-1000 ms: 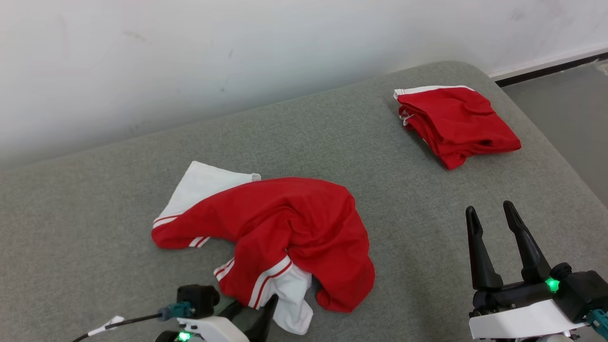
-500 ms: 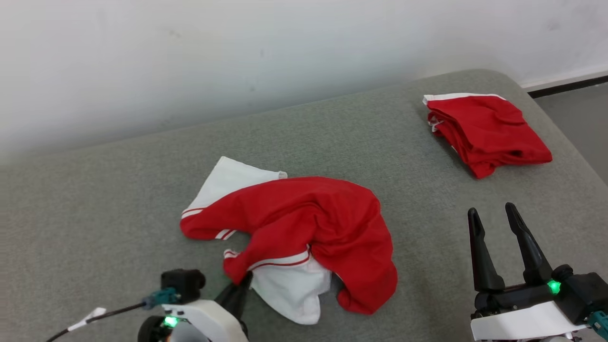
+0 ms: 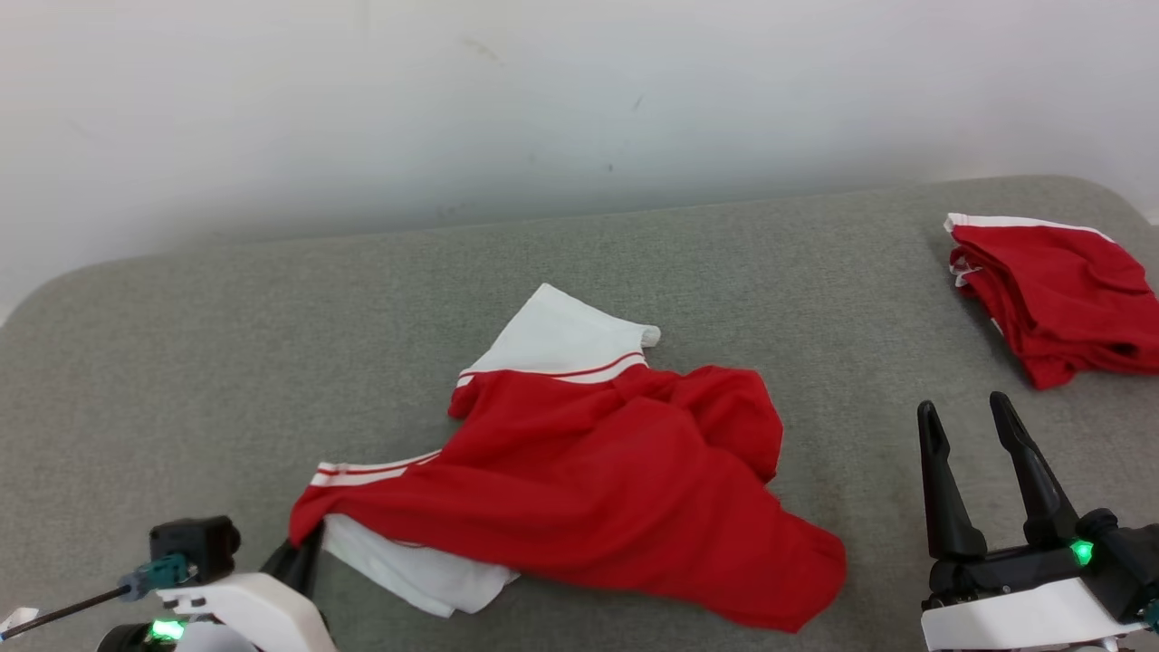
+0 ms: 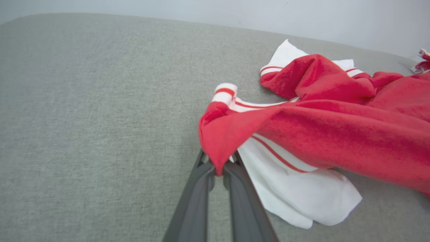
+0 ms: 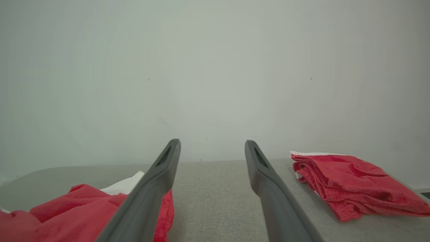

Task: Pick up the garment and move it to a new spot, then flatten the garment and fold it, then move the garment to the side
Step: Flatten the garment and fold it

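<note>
**Status.** Flattening appears to be in progress. The left gripper (image 3: 306, 551) is clamped on a red corner at the near left end of the garment (image 3: 589, 489). The garment lies crumpled mid-cushion (image 3: 181, 362), neither flattened nor folded. Folding and moving aside remain.

The right gripper (image 3: 973, 418), near right, stands wide and holds nothing. A folded red pile (image 3: 1055, 299) lies far right, well apart.

**Views.** The left wrist view shows the pinch itself, with fabric bunched between the closed fingers. The head view shows the garment's full spread.
</note>
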You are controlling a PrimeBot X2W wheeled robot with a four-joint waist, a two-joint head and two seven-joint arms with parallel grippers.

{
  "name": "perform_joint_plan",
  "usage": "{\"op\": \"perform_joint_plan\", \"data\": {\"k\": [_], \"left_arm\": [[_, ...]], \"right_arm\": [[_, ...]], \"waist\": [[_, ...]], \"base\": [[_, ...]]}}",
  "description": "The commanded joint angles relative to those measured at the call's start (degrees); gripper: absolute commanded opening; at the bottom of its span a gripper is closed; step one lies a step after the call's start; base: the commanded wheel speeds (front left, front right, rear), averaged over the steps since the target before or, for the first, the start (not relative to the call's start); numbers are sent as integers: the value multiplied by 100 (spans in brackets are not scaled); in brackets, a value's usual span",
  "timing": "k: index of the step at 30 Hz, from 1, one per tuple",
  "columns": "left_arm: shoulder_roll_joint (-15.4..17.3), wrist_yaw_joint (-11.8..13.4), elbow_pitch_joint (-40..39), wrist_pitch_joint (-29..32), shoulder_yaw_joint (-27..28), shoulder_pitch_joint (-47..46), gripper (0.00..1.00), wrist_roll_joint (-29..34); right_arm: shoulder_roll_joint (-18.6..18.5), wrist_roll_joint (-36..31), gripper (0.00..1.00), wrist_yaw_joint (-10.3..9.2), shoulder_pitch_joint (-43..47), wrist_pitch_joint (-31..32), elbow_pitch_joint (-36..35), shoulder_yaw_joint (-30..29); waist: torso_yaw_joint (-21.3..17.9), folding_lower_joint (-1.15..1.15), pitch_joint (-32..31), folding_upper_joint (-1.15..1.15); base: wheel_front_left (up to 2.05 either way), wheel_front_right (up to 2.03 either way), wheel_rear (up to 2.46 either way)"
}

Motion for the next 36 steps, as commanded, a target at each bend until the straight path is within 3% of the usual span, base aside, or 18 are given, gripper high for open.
{"op": "perform_joint_plan", "data": {"k": [1, 8, 9, 10, 11, 18, 29, 36], "left_arm": [[49, 38, 15, 13, 46, 61, 0, 59], [237, 367, 248, -59, 325, 14, 0, 99], [238, 384, 308, -85, 343, -9, 27, 88], [220, 372, 381, -105, 327, -27, 80, 77], [174, 365, 424, -119, 292, -42, 100, 64], [69, 172, 580, -726, 212, -68, 100, 60], [-180, 679, -454, -1789, 305, 450, 100, 355], [-374, 658, -697, -2172, 140, 604, 100, 441]], "right_arm": [[-37, -32, 100, -13, 2, 3, 10, -25], [-88, -39, 100, -13, -57, 3, 47, -18], [-93, -41, 100, -14, -67, 4, 54, -13], [-98, -41, 100, -13, -78, 3, 60, -5], [-105, -39, 100, -13, -86, 4, 72, 6], [-133, -19, 100, -13, -2, 4, 154, 12], [-218, 51, 100, -14, 193, 4, 198, 25], [-267, 81, 100, -13, 240, 4, 218, 121]], "waist": [[90, 0, 25, 0], [274, 0, 82, 0], [286, 0, 87, 0], [298, 0, 91, 0], [308, 0, 90, 0], [387, 0, -51, 0], [483, 0, -411, 0], [486, 0, -476, 0]], "base": [[0, 0, 0], [0, 0, 0], [0, 0, 0], [0, 0, 0], [0, 0, 0], [0, 0, 0], [0, 0, 0], [0, 0, 0]]}}
